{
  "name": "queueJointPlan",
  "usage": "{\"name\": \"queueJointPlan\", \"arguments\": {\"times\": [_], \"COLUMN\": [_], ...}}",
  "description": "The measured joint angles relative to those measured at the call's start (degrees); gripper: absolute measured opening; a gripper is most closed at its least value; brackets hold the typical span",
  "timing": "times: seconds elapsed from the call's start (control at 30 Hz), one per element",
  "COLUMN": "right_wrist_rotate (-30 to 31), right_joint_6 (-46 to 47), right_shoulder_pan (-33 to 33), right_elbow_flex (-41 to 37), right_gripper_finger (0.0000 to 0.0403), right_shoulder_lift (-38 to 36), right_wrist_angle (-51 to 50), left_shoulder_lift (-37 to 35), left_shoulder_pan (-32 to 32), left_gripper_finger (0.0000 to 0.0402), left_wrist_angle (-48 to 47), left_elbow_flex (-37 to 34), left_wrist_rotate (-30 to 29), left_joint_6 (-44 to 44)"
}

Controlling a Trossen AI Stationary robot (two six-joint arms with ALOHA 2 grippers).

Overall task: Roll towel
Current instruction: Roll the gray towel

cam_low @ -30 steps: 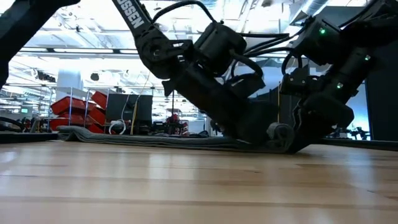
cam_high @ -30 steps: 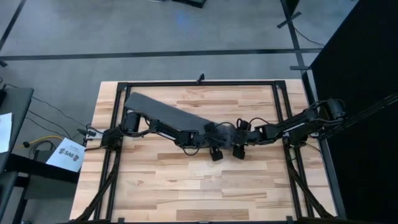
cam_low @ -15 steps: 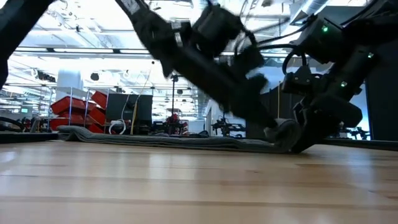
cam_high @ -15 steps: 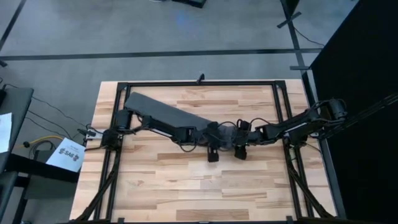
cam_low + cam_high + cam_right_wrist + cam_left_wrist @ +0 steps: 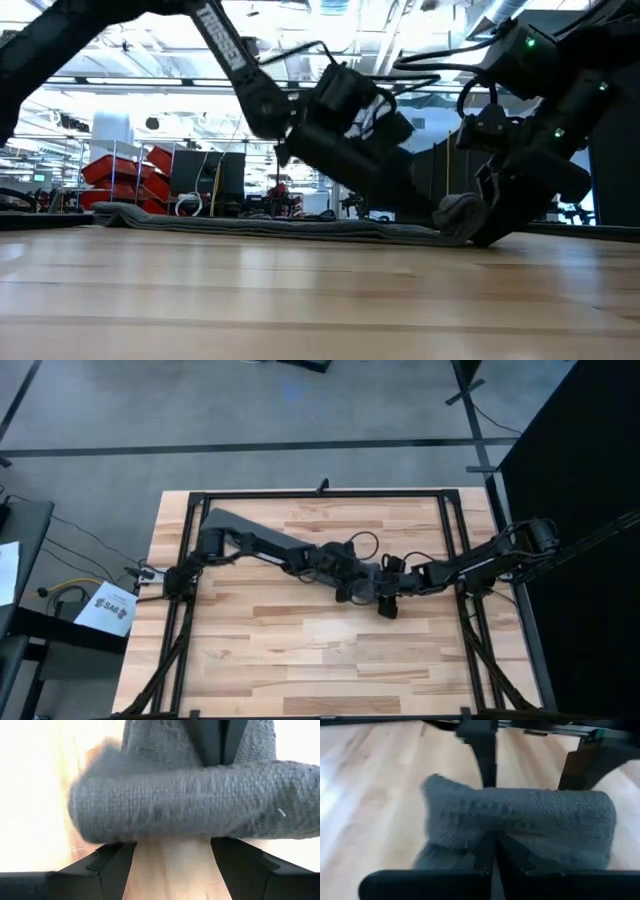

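Left jaws pinching towel (image 5: 530,815), right jaws astride

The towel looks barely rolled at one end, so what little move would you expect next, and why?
Probably the two claws, left and right, turn the small roll once more along the towel. Only the end by them is curled; the rest lies flat on the table.

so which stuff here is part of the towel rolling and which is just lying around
Part of the job:
- towel, folded into a long strip, its end starting to roll
- left gripper, fingers shut on the towel
- right gripper, fingers open at the rolled end

Just lying about:
- white paper beside the table
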Motion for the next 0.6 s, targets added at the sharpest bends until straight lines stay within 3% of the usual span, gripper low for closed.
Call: {"name": "queueJointPlan", "arguments": {"times": [0.2, 0.6], "right_wrist_rotate": [0.1, 2.9], "right_joint_6": [0.3, -0.9], "right_shoulder_pan": [0.0, -0.6], "right_elbow_flex": [0.0, 1.4], "right_gripper_finger": [0.0255, 0.0255], "right_shoulder_lift": [0.0, 0.1], "right_wrist_angle": [1.2, 1.3], "left_shoulder_lift": [5.7, 6.2], "left_shoulder_pan": [0.0, 0.0], "left_gripper_finger": [0.0006, 0.0006], "left_wrist_angle": [7.2, 8.9], "left_elbow_flex": [0.3, 0.2], "left_wrist_rotate": [0.9, 0.2], "left_joint_6": [-2.6, -1.4]}}
